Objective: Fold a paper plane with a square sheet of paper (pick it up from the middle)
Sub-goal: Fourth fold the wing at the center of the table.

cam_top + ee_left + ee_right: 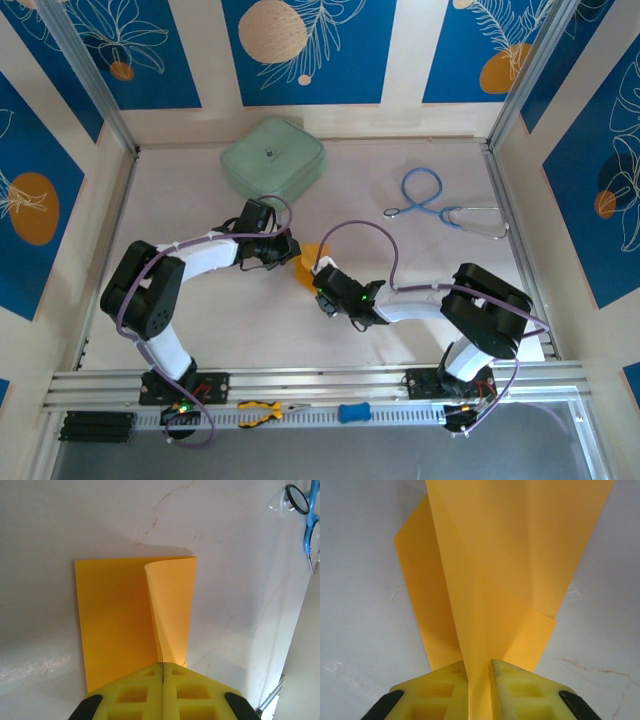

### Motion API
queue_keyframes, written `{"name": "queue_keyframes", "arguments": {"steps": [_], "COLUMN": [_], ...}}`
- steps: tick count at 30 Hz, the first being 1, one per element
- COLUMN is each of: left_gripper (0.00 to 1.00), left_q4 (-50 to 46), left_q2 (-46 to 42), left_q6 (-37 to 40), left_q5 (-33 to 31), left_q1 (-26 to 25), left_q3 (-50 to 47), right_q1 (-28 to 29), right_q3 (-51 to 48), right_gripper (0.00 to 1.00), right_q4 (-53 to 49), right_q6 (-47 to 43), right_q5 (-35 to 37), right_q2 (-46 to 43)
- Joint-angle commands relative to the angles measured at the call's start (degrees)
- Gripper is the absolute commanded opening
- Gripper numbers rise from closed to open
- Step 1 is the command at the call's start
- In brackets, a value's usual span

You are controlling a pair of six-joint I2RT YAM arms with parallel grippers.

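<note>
The square sheet of paper looks light, limp and easily creased. The left tool pinches its raised flap, the right tool is part open around the folded edge; grip edges gently.

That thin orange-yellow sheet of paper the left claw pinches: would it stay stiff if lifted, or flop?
Probably floppy: the thin orange-yellow sheet of paper curls over where the left gripper pinches it. Being so thin, it is likely very light, so a push might slide it on the smooth white table. The creases by the right gripper may stiffen it somewhat.
</note>
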Motion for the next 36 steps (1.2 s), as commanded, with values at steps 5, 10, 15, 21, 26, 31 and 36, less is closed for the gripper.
{"name": "queue_keyframes", "arguments": {"steps": [5, 10, 15, 21, 26, 31, 36], "left_gripper": [0.01, 0.01, 0.13, 0.40, 0.50, 0.53, 0.53], "left_q4": [0.1, 0.1, -0.9, -4.1, -5.9, -7.0, -6.9], "left_q2": [-1.3, -1.4, -2.1, -4.4, -6.2, -7.4, -7.1], "left_q6": [-0.2, -0.2, 0.3, 1.8, 2.3, 2.8, 2.7], "left_q5": [-0.2, -0.2, -0.8, -3.4, -5.2, -6.5, -6.0], "left_q1": [0.4, 0.4, 0.4, 0.6, 0.8, 0.9, 0.9], "left_q3": [-0.3, -0.3, 0.0, 0.1, -0.2, -0.1, 0.1], "right_q1": [-0.1, -0.2, -0.6, -2.1, -2.9, -2.7, -2.4], "right_q3": [0.4, 0.3, 0.2, -0.6, -1.0, 0.1, 0.6], "right_gripper": [0.18, 0.14, 0.09, 0.08, 0.08, 0.09, 0.09], "right_q4": [1.8, 1.8, 2.5, 5.4, 6.6, 5.4, 4.8], "right_q6": [1.5, 1.8, 2.4, 4.7, 6.4, 6.7, 6.1], "right_q5": [-0.1, -1.0, -2.3, -6.4, -8.0, -7.7, -7.3], "right_q2": [-1.9, -1.6, -0.9, 0.3, 1.7, 3.5, 3.8]}}
